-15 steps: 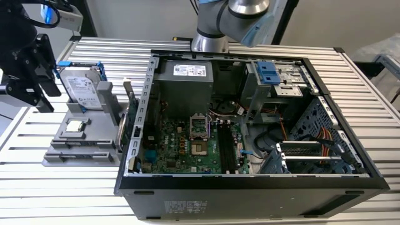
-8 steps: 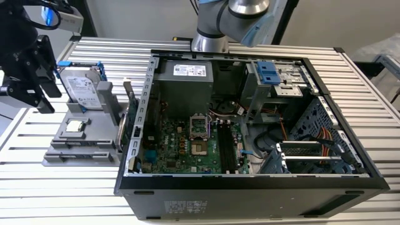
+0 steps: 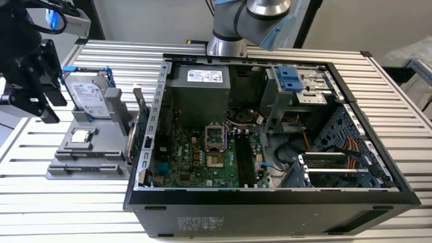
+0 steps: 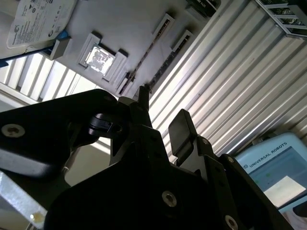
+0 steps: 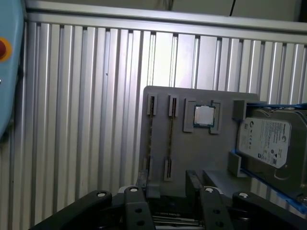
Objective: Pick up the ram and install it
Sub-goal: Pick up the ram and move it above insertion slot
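The ribbed worktop (image 3: 378, 91) carries the open case (image 3: 270, 212). In the exterior view a grey tray (image 3: 84, 169) sits at the case's 9 o'clock. The hand (image 5: 168, 186) hovers above the tray, fingers apart and empty. The ram (image 5: 171, 139) stands edge-up in a tray slot, so the approach is in hand. Grasping calls for fingers squared across that thin edge.

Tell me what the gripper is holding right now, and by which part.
Nothing is held. The gripper has its fingers apart with nothing between them. The ram sits on edge in a slot of the grey holder, untouched.
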You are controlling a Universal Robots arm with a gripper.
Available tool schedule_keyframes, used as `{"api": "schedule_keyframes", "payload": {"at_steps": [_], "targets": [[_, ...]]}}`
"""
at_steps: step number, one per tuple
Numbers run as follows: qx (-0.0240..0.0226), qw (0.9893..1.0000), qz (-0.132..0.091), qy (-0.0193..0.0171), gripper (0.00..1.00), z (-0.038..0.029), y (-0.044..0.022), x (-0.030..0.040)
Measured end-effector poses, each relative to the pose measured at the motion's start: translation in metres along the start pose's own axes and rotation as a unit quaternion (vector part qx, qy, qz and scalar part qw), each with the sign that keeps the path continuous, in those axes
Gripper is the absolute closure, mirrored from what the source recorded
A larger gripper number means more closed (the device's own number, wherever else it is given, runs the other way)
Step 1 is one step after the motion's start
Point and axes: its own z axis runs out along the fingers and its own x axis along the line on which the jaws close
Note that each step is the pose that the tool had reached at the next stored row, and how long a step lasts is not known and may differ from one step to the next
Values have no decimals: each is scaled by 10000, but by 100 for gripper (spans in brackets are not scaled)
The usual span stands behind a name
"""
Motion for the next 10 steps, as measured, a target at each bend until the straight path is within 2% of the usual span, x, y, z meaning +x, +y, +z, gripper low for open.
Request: {"api": "schedule_keyframes", "payload": {"at_steps": [10], "targets": [[0,10000,0,3,0,25,0,1]]}}
